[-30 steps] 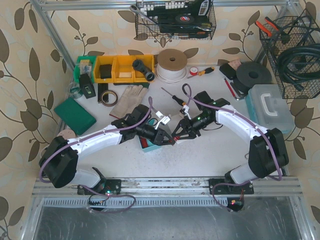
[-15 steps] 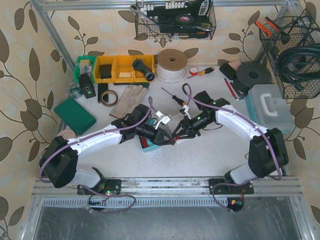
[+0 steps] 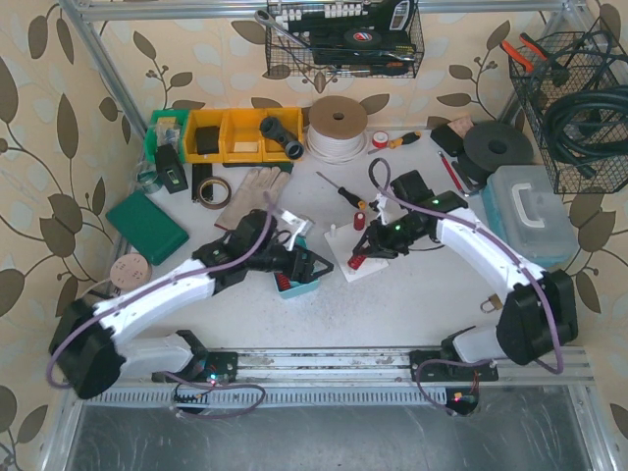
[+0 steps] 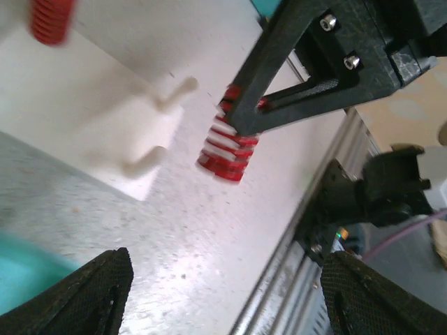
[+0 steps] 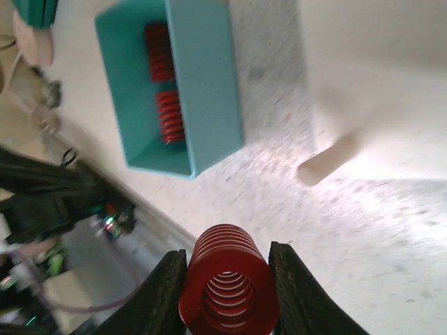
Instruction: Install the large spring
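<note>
Right end effector [image 5: 227,296] pinches the large spring [image 5: 227,272] across its coils with the bore pointing out past the fingertips, likely so the open end can slide over a peg. Nearest peg [image 5: 328,160] sits ahead and off to one side, not yet lined up. Spring appears clear of the bench [image 4: 174,265]. Teal bin [image 5: 185,91] farther ahead holds spare springs [image 5: 164,84].

Left end effector [image 4: 230,300] is spread wide and holds nothing. It faces the spring from just beside, probably to leave room.

White plate [image 4: 84,112] shows two bare pegs. A second spring [image 4: 52,21] at its far corner is cut off and blurred. Which peg is intended: cannot tell.
</note>
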